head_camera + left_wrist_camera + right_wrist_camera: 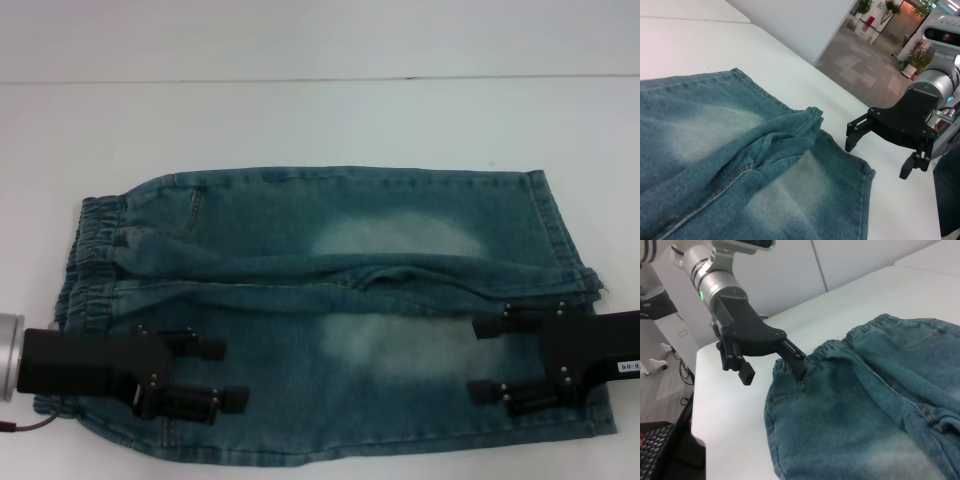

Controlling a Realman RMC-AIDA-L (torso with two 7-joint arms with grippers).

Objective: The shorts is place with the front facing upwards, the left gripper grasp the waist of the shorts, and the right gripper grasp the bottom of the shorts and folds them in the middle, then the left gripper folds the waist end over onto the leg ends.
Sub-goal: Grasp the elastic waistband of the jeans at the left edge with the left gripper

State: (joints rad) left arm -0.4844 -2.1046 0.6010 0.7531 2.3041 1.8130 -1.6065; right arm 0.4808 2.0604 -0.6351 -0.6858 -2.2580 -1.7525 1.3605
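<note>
The faded blue denim shorts (330, 300) lie spread flat on the white table, with whitish worn patches on both legs. The waist of the shorts (95, 250), a puckered elastic band, is at the left, also seen as the waist (840, 345). The leg ends (560, 230) are at the right, shown again as leg ends (840, 165). My left gripper (222, 375) is open over the near leg beside the waist, seen too as the left gripper (774, 375). My right gripper (478, 360) is open over the near leg by its hem, and appears as the right gripper (877, 159).
The white table (300, 120) extends behind and to both sides of the shorts. The near hem of the shorts lies close to the table's front edge. Beyond the table's far side, the left wrist view shows an open floor with plants.
</note>
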